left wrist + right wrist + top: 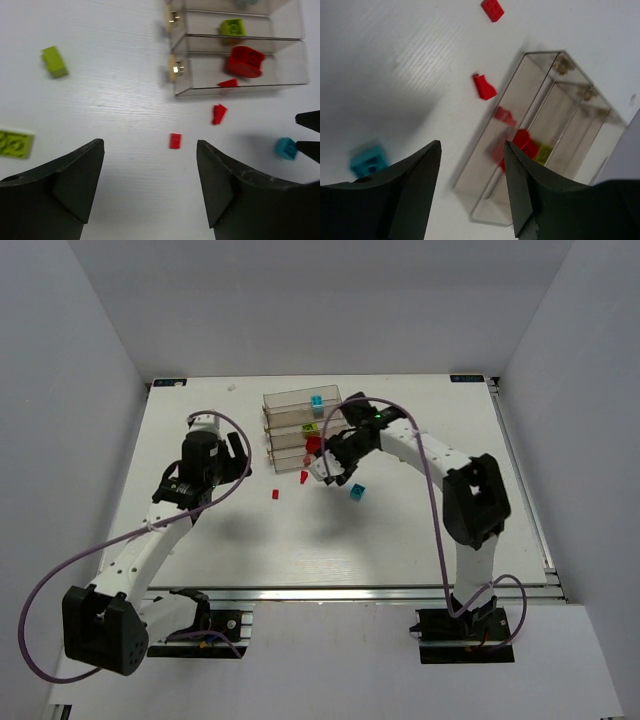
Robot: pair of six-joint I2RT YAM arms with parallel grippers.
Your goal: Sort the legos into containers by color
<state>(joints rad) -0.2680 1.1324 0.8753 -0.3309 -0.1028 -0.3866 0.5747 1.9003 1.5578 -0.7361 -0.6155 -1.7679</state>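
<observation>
The clear containers [290,425] stand at the table's middle back. One bin holds a cyan brick [317,400], one a yellow-green brick [232,26], and the near bin [485,165] a red brick [245,61] and a smaller red piece [228,83]. On the table lie two red bricks [275,495] [304,477] and a cyan brick [356,492]. Two yellow-green bricks [54,61] [15,143] lie further left. My right gripper [472,145] is open and empty over the near bin's end. My left gripper [150,150] is open and empty, short of a red brick [175,140].
The right gripper's black fingertips [307,120] reach into the left wrist view beside the cyan brick [286,148]. White walls enclose the table on three sides. The left arm's purple cable [60,580] loops off the table's left front.
</observation>
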